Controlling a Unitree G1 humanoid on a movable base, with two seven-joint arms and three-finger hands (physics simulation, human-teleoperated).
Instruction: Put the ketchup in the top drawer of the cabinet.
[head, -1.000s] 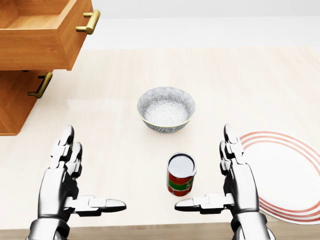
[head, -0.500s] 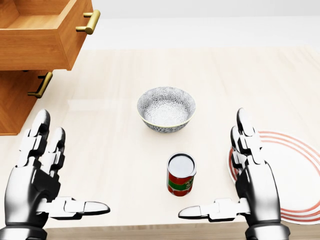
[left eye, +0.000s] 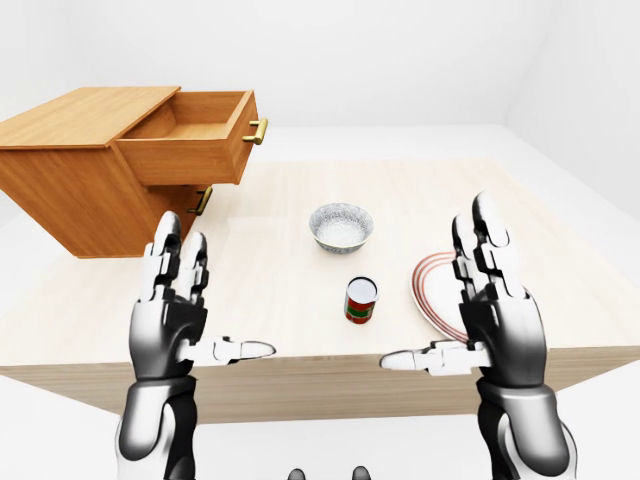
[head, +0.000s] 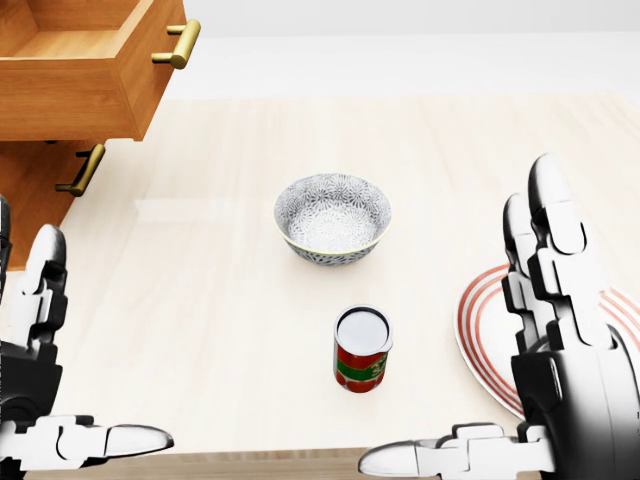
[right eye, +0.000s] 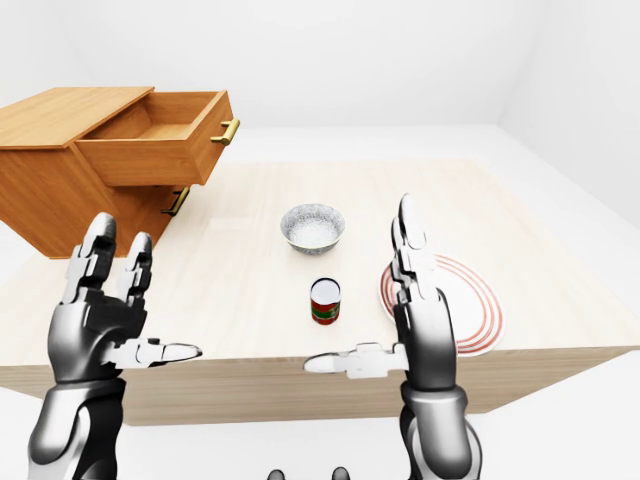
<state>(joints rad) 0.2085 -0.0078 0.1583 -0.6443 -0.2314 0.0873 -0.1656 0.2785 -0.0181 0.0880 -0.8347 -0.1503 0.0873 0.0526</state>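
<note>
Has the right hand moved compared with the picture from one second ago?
Yes. In the head view the right hand has shifted rightward, away from the ketchup can, now overlapping the plate.

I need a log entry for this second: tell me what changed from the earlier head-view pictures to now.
Both open hands spread outward in the head view: the left hand toward its left edge, the right hand toward its right edge, now partly over the plate. Nothing was taken hold of. The ketchup can, bowl and open top drawer stayed put.
</note>
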